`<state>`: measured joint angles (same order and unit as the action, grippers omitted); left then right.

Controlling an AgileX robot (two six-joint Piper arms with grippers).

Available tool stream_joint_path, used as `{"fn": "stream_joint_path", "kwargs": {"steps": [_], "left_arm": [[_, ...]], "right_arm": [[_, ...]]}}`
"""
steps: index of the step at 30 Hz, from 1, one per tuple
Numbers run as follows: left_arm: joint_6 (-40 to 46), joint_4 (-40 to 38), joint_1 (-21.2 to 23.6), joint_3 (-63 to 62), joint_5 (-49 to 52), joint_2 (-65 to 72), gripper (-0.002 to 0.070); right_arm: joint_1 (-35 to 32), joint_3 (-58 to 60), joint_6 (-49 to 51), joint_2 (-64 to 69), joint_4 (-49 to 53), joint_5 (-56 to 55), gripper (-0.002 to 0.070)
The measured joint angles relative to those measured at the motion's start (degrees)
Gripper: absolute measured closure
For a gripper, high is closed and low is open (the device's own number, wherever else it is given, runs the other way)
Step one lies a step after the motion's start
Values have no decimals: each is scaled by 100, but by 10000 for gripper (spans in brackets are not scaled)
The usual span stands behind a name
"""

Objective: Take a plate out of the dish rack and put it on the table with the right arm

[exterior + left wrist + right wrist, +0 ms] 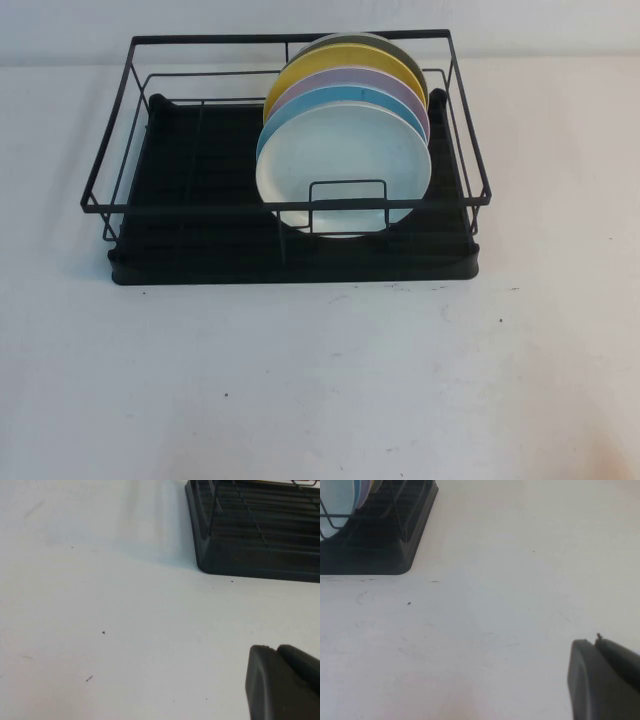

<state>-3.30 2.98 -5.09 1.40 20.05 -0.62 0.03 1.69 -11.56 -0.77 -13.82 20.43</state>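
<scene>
The white plate (345,165) stands upright at the front of a row of plates in the black wire dish rack (110,170) on its black drip tray, right of the rack's middle. Behind it stand a light blue plate (300,108), a lilac one, a yellow one (300,72) and a dark one. Neither arm shows in the high view. My right gripper (597,642) is shut and empty, low over the white table (520,580), off the rack's right front corner (395,540). My left gripper (276,650) is shut and empty over the table, off the rack's left front corner (240,550).
The rack's left half (190,160) holds no plates. A small wire loop (347,200) stands in front of the white plate. White table (320,380) stretches in front of the rack and to both sides.
</scene>
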Motion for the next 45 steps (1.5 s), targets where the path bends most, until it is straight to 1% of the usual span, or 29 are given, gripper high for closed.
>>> {"fn": "stream_joint_path", "kwargs": {"steps": [36, 45], "left_arm": [[0, 0, 0, 0, 0, 0, 680], [0, 0, 0, 0, 0, 0, 680]], "right_arm": [[0, 0, 0, 0, -90, 0, 694], [0, 0, 0, 0, -708, -113, 694]]}}
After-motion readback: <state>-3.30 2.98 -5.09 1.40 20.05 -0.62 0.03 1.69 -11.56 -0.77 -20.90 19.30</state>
